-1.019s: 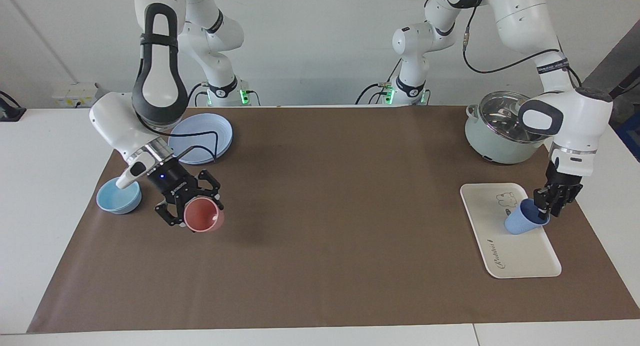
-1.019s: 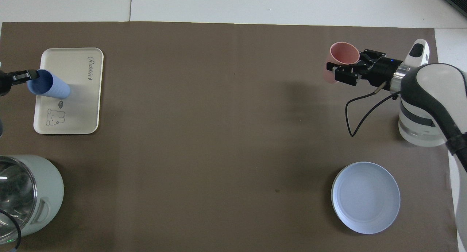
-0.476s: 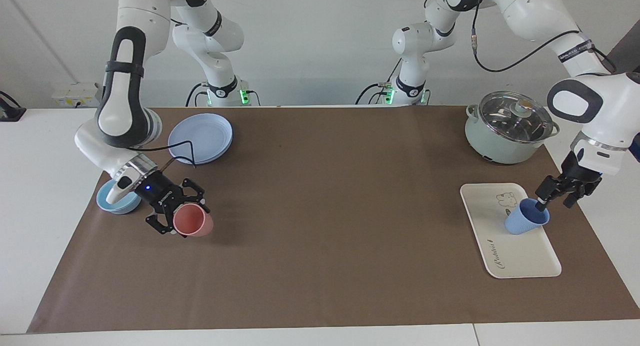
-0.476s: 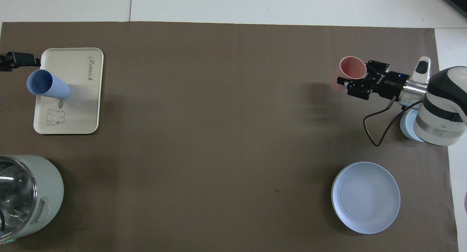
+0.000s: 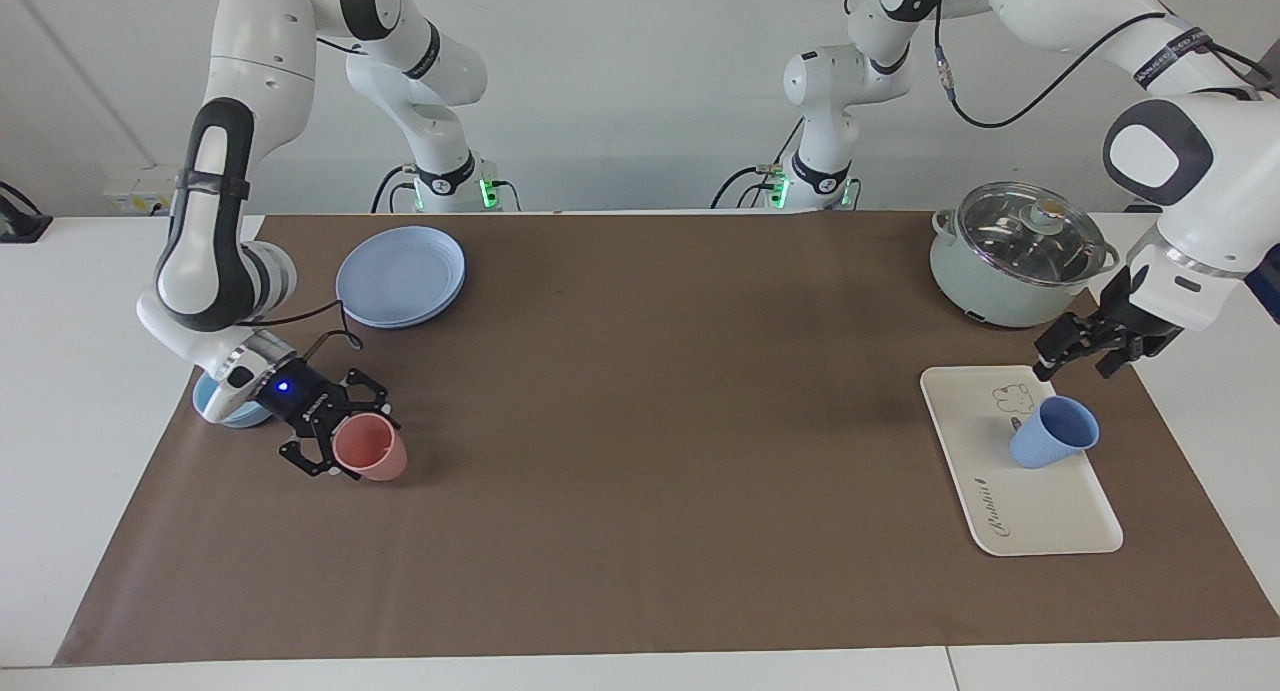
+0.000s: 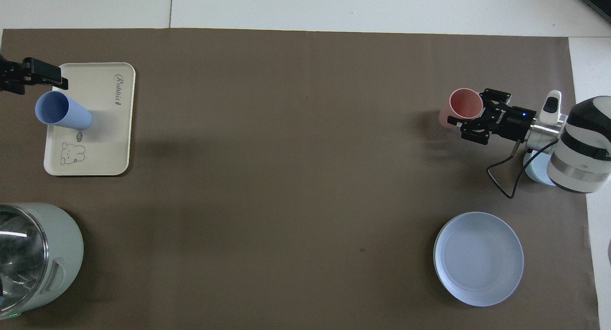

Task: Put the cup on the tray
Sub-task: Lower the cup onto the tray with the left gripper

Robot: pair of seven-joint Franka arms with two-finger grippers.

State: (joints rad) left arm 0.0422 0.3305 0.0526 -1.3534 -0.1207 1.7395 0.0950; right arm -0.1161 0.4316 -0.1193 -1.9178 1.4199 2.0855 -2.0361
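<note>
Standing upright on the tray (image 5: 1040,531) in the facing view, the cup (image 5: 1052,445) is free; the left pincer (image 5: 1078,353) hangs above the tray's edge, spread. The right pincer (image 5: 335,441) pinches a pink tumbler (image 5: 371,448) on the bench. Overhead, the cup (image 6: 62,114) stands on the tray (image 6: 102,148), the left pincer (image 6: 40,75) apart from it.

My left gripper (image 5: 1075,356) hung raised at about 4 o'clock in the facing view, fingers apart, gripping nothing, forearm coming down from 2 o'clock. My right gripper (image 5: 335,441) sat low at 8 o'clock, angled down, fingers clamped on the pink tumbler, elbow bent high at 10 o'clock, wrist tipped forward.
</note>
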